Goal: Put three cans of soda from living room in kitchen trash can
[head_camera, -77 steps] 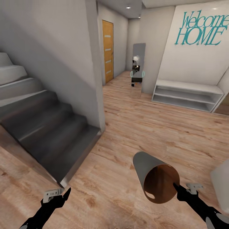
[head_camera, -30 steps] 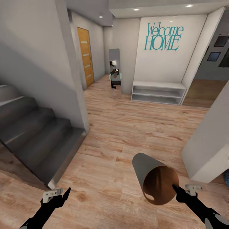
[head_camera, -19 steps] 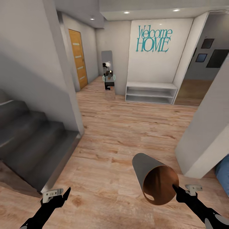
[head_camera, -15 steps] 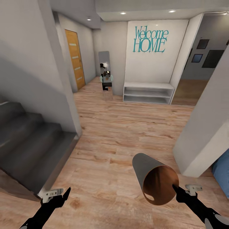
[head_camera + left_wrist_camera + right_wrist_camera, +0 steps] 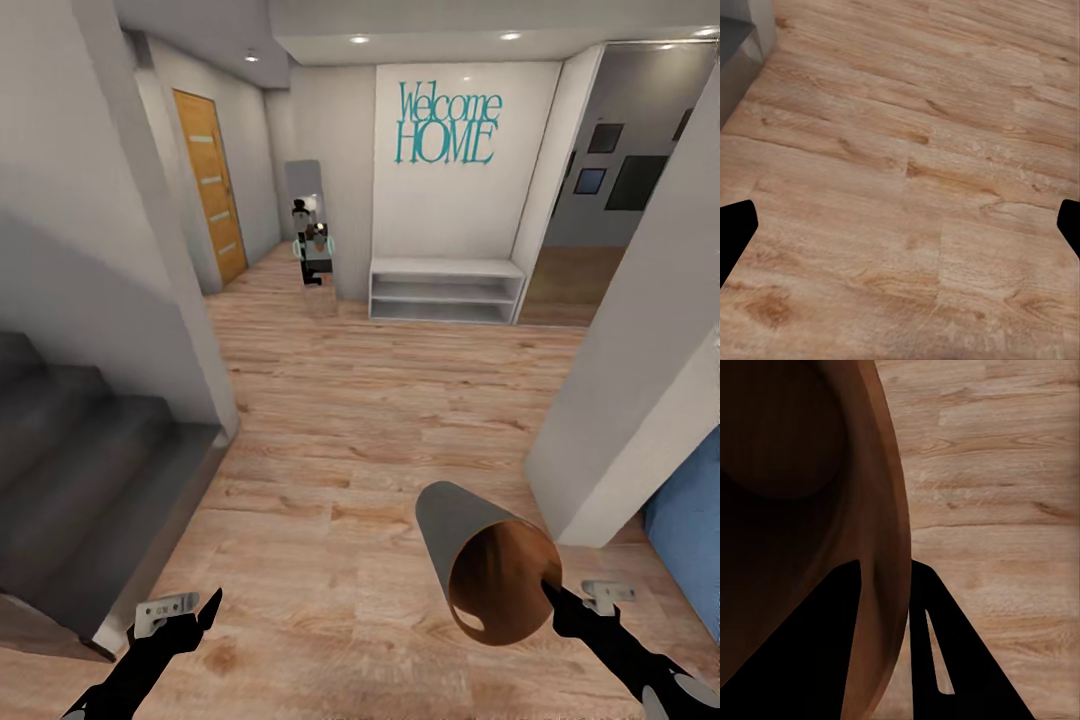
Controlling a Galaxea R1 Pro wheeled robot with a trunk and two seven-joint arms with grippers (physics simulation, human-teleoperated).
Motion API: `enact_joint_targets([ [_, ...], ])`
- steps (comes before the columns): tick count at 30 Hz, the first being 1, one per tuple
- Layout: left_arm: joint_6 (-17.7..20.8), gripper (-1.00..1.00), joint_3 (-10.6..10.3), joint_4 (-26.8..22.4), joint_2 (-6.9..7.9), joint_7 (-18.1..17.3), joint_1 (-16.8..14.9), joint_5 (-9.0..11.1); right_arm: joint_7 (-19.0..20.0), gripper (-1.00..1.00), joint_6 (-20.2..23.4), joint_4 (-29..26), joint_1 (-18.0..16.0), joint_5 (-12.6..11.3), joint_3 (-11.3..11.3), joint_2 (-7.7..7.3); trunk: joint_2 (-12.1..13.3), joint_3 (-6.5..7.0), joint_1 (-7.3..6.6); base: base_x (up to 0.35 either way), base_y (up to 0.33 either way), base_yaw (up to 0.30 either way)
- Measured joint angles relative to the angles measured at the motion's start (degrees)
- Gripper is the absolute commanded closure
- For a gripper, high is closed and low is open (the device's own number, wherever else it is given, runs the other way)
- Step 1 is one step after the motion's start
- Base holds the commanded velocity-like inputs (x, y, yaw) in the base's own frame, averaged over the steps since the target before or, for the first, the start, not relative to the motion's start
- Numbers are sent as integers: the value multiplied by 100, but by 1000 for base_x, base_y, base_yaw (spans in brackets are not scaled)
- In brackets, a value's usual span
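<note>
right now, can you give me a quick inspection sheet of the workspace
surface: light wood plank floor, bare where seen
job's things: tash can held tilted off the floor, open mouth toward the camera, inside dark brown; soda cans: nothing seen
clutter: nothing seen
grippers: right claw pinches the bin's rim, one finger inside, one outside; left claw open over the floor, holding nothing
cables: nothing seen
surroundings: grey stairs, white shelf, mirror, wooden door, Welcome HOME lettering

Wood plank floor [image 5: 915, 172], left claw [image 5: 900, 225] fingertips [image 5: 733, 229] wide apart — empty
</note>
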Motion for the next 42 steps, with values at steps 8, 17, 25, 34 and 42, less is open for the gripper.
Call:
enact_joint_targets([
  [8, 0, -100, 0, 0, 0, 1, 0, 0, 16, 100, -14, 3, 0, -2, -19, 3, 0, -50, 0, 0, 0, -170],
  [17, -1, -100, 0, 0, 0, 2, 0, 0, 24, 100, -22, 3, 0, -12, -25, 3, 0, -84, 0, 0, 0, -217],
  [25, 0, -100, 1, 0, 0, 2, 0, 0, 24, 100, -25, 14, 0, -10, -25, 3, 0, -89, 0, 0, 0, -232],
  [34, 0, -100, 0, 0, 0, 1, 0, 0, 25, 100, -34, 20, 0, -12, -25, 3, 0, -89, 0, 0, 0, -237],
  [42, 0, -100, 0, 0, 0, 1, 0, 0, 25, 100, -40, 20, 0, -12, -25, 3, 0, -89, 0, 0, 0, -241],
])
